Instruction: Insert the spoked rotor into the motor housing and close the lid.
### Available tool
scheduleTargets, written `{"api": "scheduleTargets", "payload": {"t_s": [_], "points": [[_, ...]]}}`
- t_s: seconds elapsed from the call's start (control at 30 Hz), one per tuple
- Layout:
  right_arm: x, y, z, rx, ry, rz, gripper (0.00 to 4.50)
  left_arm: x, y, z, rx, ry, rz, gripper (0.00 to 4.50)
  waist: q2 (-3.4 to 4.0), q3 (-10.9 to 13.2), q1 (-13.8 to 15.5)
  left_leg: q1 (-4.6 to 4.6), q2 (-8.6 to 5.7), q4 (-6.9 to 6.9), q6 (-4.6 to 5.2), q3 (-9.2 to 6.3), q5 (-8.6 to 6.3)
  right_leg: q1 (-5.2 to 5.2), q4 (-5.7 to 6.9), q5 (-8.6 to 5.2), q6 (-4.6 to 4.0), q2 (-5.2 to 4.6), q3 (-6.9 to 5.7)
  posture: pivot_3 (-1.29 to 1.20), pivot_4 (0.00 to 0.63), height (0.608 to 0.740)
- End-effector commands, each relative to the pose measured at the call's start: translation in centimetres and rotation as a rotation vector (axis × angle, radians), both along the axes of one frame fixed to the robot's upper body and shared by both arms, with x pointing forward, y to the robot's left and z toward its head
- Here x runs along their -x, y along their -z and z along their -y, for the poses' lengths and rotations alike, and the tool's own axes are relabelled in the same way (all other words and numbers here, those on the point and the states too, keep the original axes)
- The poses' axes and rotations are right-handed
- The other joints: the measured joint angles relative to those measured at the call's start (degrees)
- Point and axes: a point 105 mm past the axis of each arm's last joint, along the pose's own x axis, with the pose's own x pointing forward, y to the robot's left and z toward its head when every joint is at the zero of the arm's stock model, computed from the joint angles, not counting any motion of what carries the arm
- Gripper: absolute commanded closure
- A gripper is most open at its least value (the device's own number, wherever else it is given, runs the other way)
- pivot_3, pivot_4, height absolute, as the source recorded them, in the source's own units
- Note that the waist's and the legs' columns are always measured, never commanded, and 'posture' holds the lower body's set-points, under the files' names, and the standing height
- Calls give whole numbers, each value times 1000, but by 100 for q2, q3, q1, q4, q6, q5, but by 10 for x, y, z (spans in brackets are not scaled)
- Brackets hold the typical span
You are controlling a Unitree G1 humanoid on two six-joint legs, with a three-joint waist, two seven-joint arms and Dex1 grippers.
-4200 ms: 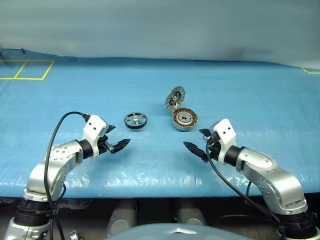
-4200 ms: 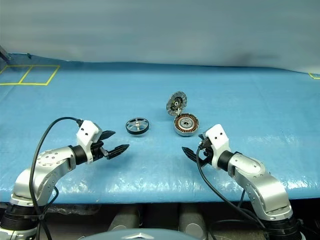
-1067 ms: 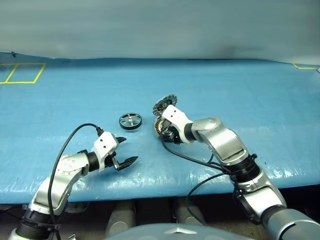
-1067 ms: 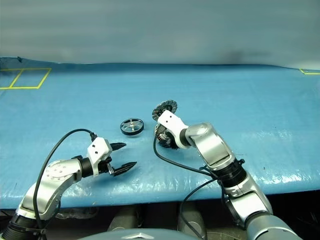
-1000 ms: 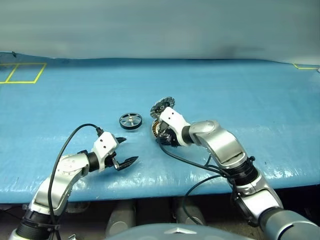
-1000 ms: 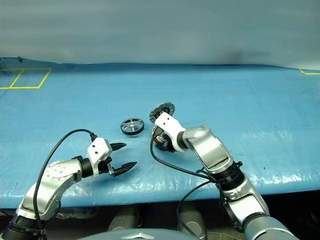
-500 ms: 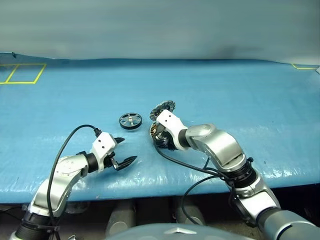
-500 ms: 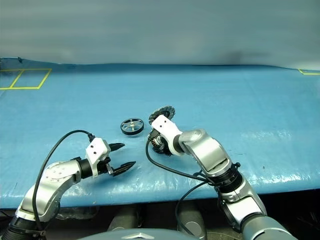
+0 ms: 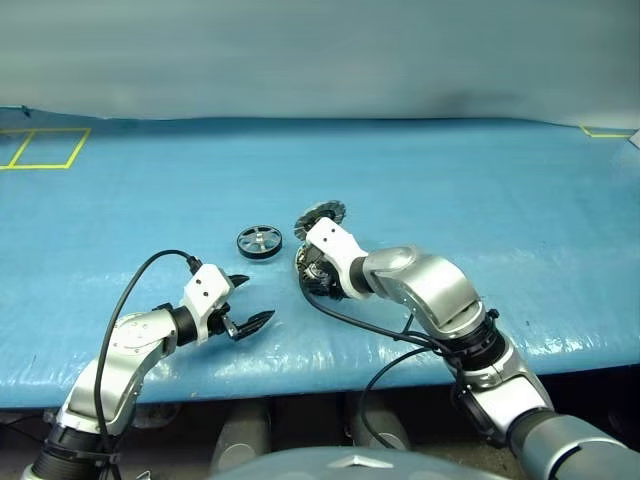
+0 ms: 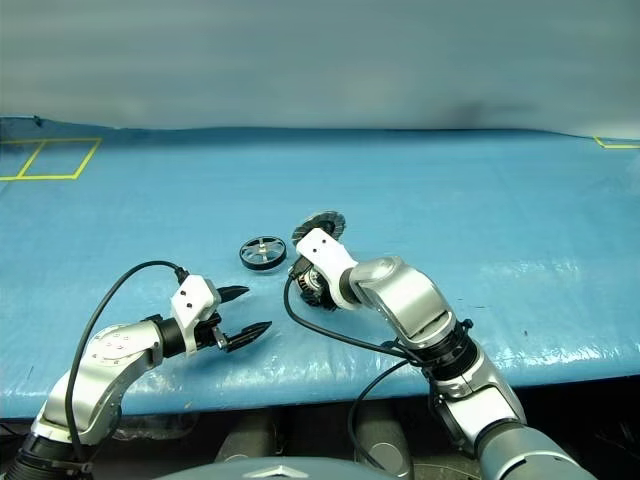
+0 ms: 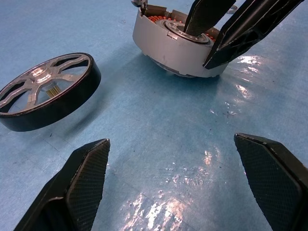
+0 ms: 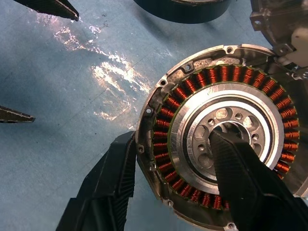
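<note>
Rotor [image 9: 259, 241] lies loose beside the housing [image 12: 221, 139], whose wall the right hand [image 12: 173, 168] straddles, apparently to steady it; left hand [image 9: 240, 300] waits, spread empty.

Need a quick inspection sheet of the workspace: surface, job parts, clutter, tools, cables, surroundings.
Surface: blue sheet, glossy, wrinkled.
Spoked rotor: flat on the sheet, left of the housing, untouched.
Motor housing: open, copper windings exposed, no rotor inside.
Lid: hinged up behind the housing, not closed.
Clutter: nothing seen.
Left tool: open, holds nothing, hangs near the front edge.
Right tool: straddles the housing wall, one finger outside the rim, one in the centre; firm grip cannot be told.
Cables: black cable loops over the left arm; another hangs under the right arm.
Surroundings: yellow tape lines far left, grey wall behind.
</note>
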Motion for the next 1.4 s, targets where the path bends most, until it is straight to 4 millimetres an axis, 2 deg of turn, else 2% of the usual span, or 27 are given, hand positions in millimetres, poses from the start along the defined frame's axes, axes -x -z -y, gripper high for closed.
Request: {"api": "scheduleTargets", "payload": {"t_s": [0.03, 0.1, 0.13, 0.33, 0.47, 0.57, 0.67, 0.8, 0.9, 1.1, 1.17, 1.27, 1.4], "points": [[5, -3, -9, -21, -30, 8, 810, -1, -8, 2, 7, 8, 34, 0, 0, 0, 11, -2, 0, -2, 0, 0, 0, -2, -1, 0, 0, 0, 0, 0, 150, 740], [5, -10, -13, -34, -40, 31, 250, -2, -8, 2, 6, 9, 32, 0, 0, 0, 17, -4, -1, -7, 0, 0, 0, -2, -7, 0, 0, -1, 0, 0, 150, 740], [5, -14, -15, -41, -43, 42, 120, -2, -7, 2, 6, 10, 32, 0, 0, 0, 17, -7, -2, -8, 0, 0, 0, -3, -9, 0, 1, -2, 0, 0, 150, 740], [6, -36, -15, -71, -51, 90, 120, -3, -7, 3, 7, 15, 30, 0, 3, 2, 18, -9, -2, -12, 0, 0, 0, -8, -11, 1, 2, -2, 0, 0, 150, 740], [9, -53, 1, -95, -43, 130, 120, -2, -8, 3, 8, 19, 31, 0, 3, 2, 46, -11, -2, -17, 0, -2, 0, -7, -17, 0, 1, -2, -2, 0, 150, 740], [25, -72, 11, -219, -150, 202, 120, -3, -9, 1, 3, 12, 35, 0, 2, 3, 90, -19, -7, -17, 0, -3, 0, -6, -31, 1, 4, -7, -4, 0, 150, 740], [35, -79, 35, -300, -176, 331, 120, -3, -9, 0, 1, 8, 36, 0, -1, 3, 153, -20, -9, -24, 2, -3, -3, -3, -39, -4, 12, -9, -6, 0, 150, 740], [34, -69, 67, -378, -54, 397, 120, -2, -8, -1, -2, 6, 29, 0, -2, 5, 152, -18, -8, -26, 4, 2, -6, -3, -36, -10, 16, -10, -2, 0, 150, 740], [25, -40, 105, -336, 180, 419, 120, -2, -7, 0, 1, 11, 18, 0, -5, 5, 176, -9, -4, -21, 4, 5, -6, 4, -32, -13, 10, -9, -2, 0, 150, 740], [7, 8, 152, -251, 547, 434, 120, -3, -8, 3, 7, 24, 14, 0, -5, 6, 170, -9, -4, -6, 4, 17, -6, 3, -28, -11, 11, -11, 8, 0, 150, 740], [3, 20, 162, -245, 656, 435, 120, -4, -9, 4, 4, 27, 18, 0, -2, 6, 173, -8, -1, -8, 3, 16, -6, 2, -26, -10, 10, -9, 7, 0, 150, 740], [-1, 36, 164, -258, 766, 412, 120, -4, -10, 4, -2, 31, 24, 0, -2, 6, 179, -11, -3, -16, 3, 16, -6, -2, -28, -10, 9, -10, 8, 0, 150, 740], [-5, 43, 163, -277, 825, 403, 120, -2, -10, 5, -1, 35, 23, 0, -1, 7, 176, -12, -4, -20, 3, 17, -6, -3, -30, -10, 8, -11, 10, 0, 150, 740]]}}
